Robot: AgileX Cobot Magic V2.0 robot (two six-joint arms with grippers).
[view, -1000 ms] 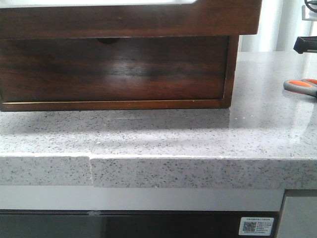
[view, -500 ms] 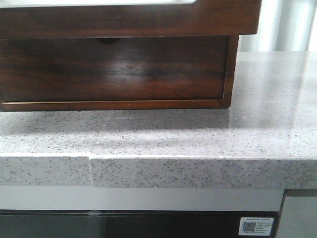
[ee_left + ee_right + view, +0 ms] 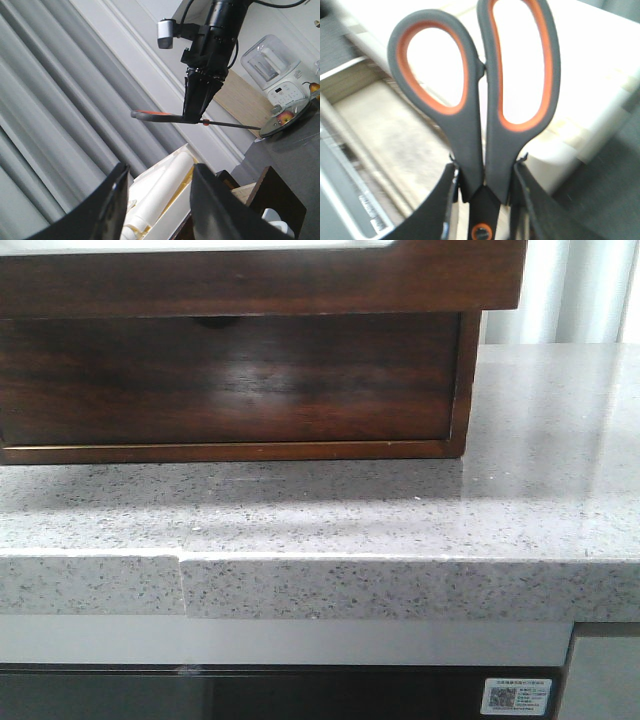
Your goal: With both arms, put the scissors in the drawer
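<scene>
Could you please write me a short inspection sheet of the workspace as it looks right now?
Surface: grey speckled stone counter, bare in the front view but for the dark wooden drawer box.
Job's things: scissors held aloft, handle loops away from the fingers; the drawer stands pulled out above the lower drawer front, white lining just visible.
Clutter: white rolls below the left gripper; what holds them cannot be told.
Grippers: right gripper shut on the scissors near the pivot; left gripper open, holding nothing.
Cables: black cable atop the right arm.
Surroundings: grey curtains, white appliance, fruit under a glass lid.
</scene>
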